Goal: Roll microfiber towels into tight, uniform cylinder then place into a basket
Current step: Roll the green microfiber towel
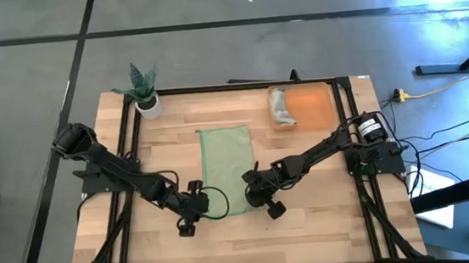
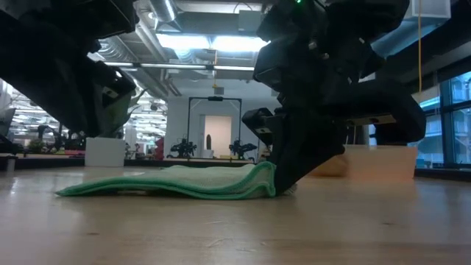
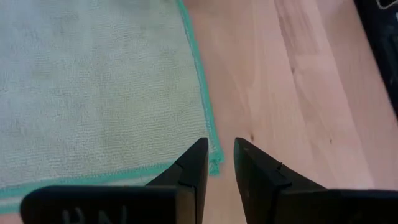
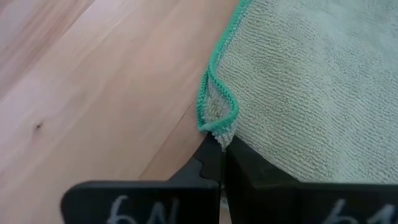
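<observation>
Between its pressed-together fingers, the right gripper (image 4: pixel 217 152) pinches a folded-up corner of the green towel (image 1: pixel 227 168), lifting that edge slightly off the table (image 1: pixel 327 217). Across the towel's near end, the left gripper (image 3: pixel 220 163) hovers at the opposite corner, fingers narrowly spread, holding nothing. Beyond the right gripper, the orange basket (image 1: pixel 311 106) contains the grey towel (image 1: pixel 280 107).
</observation>
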`<state>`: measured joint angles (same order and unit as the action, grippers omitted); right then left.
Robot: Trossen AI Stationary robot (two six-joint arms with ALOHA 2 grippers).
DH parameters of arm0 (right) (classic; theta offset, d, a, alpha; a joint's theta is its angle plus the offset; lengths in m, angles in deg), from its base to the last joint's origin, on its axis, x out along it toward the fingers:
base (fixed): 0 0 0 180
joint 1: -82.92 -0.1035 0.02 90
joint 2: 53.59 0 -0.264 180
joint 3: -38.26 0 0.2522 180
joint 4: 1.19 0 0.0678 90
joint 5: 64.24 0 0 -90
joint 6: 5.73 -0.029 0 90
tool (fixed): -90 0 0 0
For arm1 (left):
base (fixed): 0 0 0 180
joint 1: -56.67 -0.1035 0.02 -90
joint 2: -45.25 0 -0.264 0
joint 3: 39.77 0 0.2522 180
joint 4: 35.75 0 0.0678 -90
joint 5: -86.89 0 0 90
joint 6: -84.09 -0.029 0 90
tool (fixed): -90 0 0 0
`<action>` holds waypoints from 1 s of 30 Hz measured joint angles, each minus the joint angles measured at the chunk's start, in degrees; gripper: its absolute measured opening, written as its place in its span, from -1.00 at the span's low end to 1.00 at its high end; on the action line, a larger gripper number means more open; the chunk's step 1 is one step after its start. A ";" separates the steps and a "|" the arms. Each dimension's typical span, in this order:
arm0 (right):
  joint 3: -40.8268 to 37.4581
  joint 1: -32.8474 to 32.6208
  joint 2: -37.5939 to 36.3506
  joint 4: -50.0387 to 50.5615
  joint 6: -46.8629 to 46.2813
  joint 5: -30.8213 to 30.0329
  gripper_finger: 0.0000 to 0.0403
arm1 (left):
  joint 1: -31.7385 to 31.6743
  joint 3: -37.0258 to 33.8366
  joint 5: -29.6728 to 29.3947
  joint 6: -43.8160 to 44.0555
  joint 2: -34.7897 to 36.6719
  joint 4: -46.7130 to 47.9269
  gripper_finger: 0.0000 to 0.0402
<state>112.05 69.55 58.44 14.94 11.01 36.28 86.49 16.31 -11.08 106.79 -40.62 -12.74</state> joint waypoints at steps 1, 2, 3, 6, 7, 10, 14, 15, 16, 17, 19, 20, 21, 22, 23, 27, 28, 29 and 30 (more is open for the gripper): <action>0.00 0.00 0.00 0.00 0.34 0.00 -0.98 | 0.00 0.00 -0.04 0.77 0.00 -0.03 -0.65; 0.00 0.00 0.00 0.00 0.91 0.00 -0.98 | 0.00 0.00 -0.27 1.23 0.00 0.10 -0.65; 0.00 0.00 0.00 0.00 1.58 -0.02 -0.98 | -0.02 0.00 -0.43 2.09 0.00 0.53 -0.64; -0.02 0.00 0.00 0.00 2.24 -0.02 -0.98 | -0.61 0.00 -0.44 4.89 0.00 0.74 -0.61; -0.02 0.00 0.00 0.00 2.36 0.00 -0.98 | -0.82 0.00 -0.44 5.70 0.00 0.75 -0.60; -0.02 0.00 0.00 0.00 2.39 -0.02 -0.98 | -1.29 0.00 0.58 7.49 0.00 0.57 -0.56; -0.02 0.00 0.00 0.02 2.37 -0.22 -0.98 | -1.37 0.00 0.89 8.57 0.00 0.55 -0.52; -0.02 0.00 0.00 0.00 2.35 -0.43 -0.99 | -1.14 0.00 0.36 8.30 0.00 0.55 -0.52; -0.02 0.00 0.00 0.00 2.02 -0.44 -0.99 | -0.90 0.00 -0.35 7.15 0.00 0.55 -0.52; -0.02 0.00 0.00 0.00 1.71 -0.49 -0.99 | -0.61 0.00 -1.15 5.70 0.00 0.50 -0.52; -0.02 0.00 0.00 -0.04 1.46 -1.05 -0.99 | 0.19 0.00 -2.62 3.11 0.00 0.39 -0.53; -0.02 0.00 0.00 -0.06 1.44 -1.07 -0.99 | 0.59 0.00 -3.38 2.05 0.00 0.28 -0.53; -0.02 0.02 0.00 -0.10 1.42 -1.10 -0.99 | 1.02 0.00 -4.03 0.96 0.00 0.11 -0.53; -0.02 0.00 0.00 -0.16 1.39 -1.15 -0.99 | 1.39 0.00 -4.43 0.77 0.00 -0.01 -0.53; -0.04 0.00 0.00 -0.27 1.39 -1.19 -0.99 | 1.62 0.00 -4.65 0.74 -0.22 -0.03 -0.53; -0.09 0.02 0.00 -0.98 1.32 -1.36 -0.99 | 2.59 -0.07 -4.91 0.90 -2.66 -0.47 -0.52; -0.09 0.02 0.01 -1.02 1.32 -1.36 -0.99 | 2.63 -0.07 -4.88 1.00 -3.80 -1.47 -0.53; -0.09 0.06 0.02 -1.04 1.31 -1.39 -0.99 | 2.69 -0.07 -4.82 1.00 -4.83 -1.84 -0.53; -0.09 0.07 0.02 -1.04 1.30 -1.37 -0.99 | 2.78 -0.07 -4.79 0.91 -5.67 -1.77 -0.53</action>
<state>111.96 69.62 58.46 13.91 12.31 34.91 89.27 16.25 -15.87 107.70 -46.29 -14.51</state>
